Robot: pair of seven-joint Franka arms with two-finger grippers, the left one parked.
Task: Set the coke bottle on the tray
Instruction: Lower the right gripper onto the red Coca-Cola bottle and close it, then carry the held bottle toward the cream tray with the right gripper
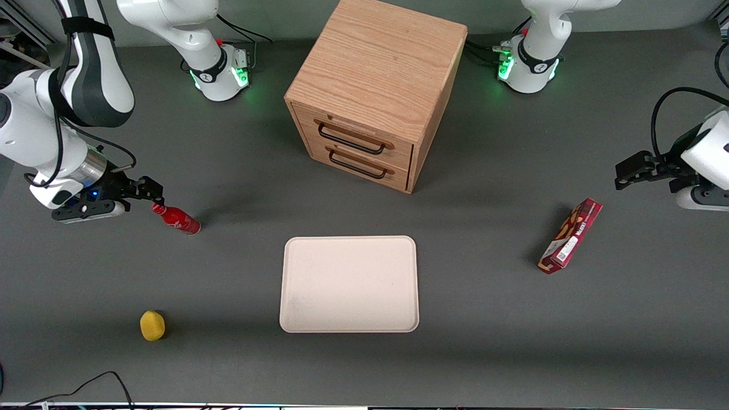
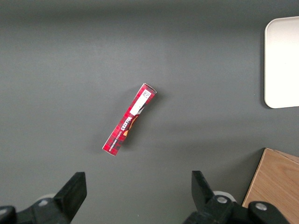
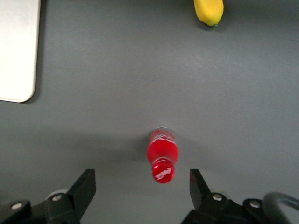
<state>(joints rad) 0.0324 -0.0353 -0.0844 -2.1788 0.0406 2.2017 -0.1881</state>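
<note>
Front view: the gripper (image 1: 149, 191) hangs above the table (image 1: 484, 319) at the working arm's end, its tips well above the cap of the coke bottle (image 1: 176, 219). The bottle stands on the table, not on the tray (image 1: 349, 284). The tray lies flat nearer the front camera than the wooden drawer cabinet (image 1: 373, 94), well apart from the jaws. A lemon (image 1: 152, 325) sits on the table, nearer the camera than the bottle. A red snack box (image 1: 570, 235) lies toward the parked arm's end of the table.

Right wrist view: the gripper (image 3: 139, 189) is spread wide, both fingers (image 3: 84, 186) well clear of one another and holding nothing. The coke bottle (image 3: 162, 156) stands upright between the two fingers' lines, seen from above with its cap toward the camera; neither finger touches it. An edge of the tray (image 3: 17, 51) shows ahead of the jaws and off to one side, apart from the bottle. The lemon (image 3: 209, 11) lies ahead of the jaws as well.

Left wrist view: the snack box (image 2: 129, 119) lies on the table, with a corner of the tray (image 2: 281, 60) and a corner of the cabinet (image 2: 275, 186) showing.
</note>
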